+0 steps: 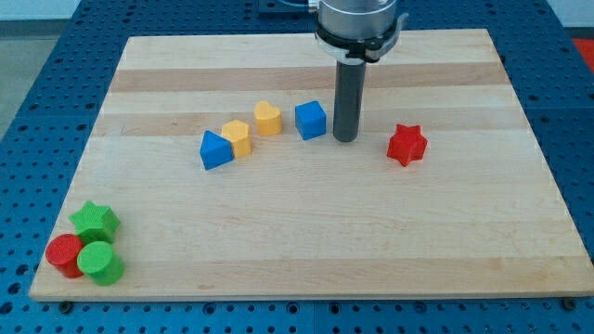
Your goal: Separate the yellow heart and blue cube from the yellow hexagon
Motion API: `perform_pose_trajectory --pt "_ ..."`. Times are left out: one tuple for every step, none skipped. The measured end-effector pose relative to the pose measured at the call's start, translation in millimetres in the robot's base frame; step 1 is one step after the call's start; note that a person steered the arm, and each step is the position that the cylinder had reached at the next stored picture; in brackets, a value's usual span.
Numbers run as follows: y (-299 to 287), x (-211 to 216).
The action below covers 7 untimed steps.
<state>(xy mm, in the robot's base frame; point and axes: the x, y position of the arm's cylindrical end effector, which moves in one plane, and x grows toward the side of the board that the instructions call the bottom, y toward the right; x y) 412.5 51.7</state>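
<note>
The blue cube [311,120] sits a little above the board's middle. The yellow heart [267,119] lies just to its left, a small gap between them. The yellow hexagon [237,137] lies left of and a little below the heart, close to it, and touches a blue triangular block [215,149] on its lower left. These blocks form a slanted row. My tip [345,139] rests on the board just right of the blue cube, very close to its right face; whether it touches is unclear.
A red star [406,144] lies right of my tip. A green star [95,221], a red cylinder [65,254] and a green cylinder [100,263] cluster at the bottom-left corner of the wooden board [306,232].
</note>
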Motion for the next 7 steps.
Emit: perform_pose_trajectory --pt "5 0" --pt "5 0" --pt "19 0" --pt "34 -5" --pt "34 -14" --pt "38 -14" --pt "52 -17"
